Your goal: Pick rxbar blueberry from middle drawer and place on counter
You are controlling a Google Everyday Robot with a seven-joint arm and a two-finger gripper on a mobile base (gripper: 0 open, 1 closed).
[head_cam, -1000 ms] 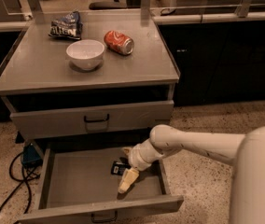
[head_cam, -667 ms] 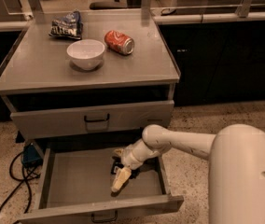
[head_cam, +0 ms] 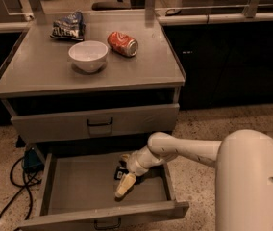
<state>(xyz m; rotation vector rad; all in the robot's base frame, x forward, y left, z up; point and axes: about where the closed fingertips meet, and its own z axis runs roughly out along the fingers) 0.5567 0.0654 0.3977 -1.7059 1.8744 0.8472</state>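
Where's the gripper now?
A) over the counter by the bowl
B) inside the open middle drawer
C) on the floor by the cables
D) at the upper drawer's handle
B: the gripper sits low inside the middle drawer, close by the rxbar blueberry.

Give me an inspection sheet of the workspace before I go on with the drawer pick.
Surface: counter, grey metal, bearing three items.
Job's things: rxbar blueberry lies on the floor of the open middle drawer, partly hidden by the gripper.
Clutter: chip bag, white bowl and red can on its side, all on the counter.
Grippers: gripper down inside the middle drawer, at the bar.
Cables: black cables on the floor left of the cabinet.
Surroundings: upper drawer shut; speckled floor.
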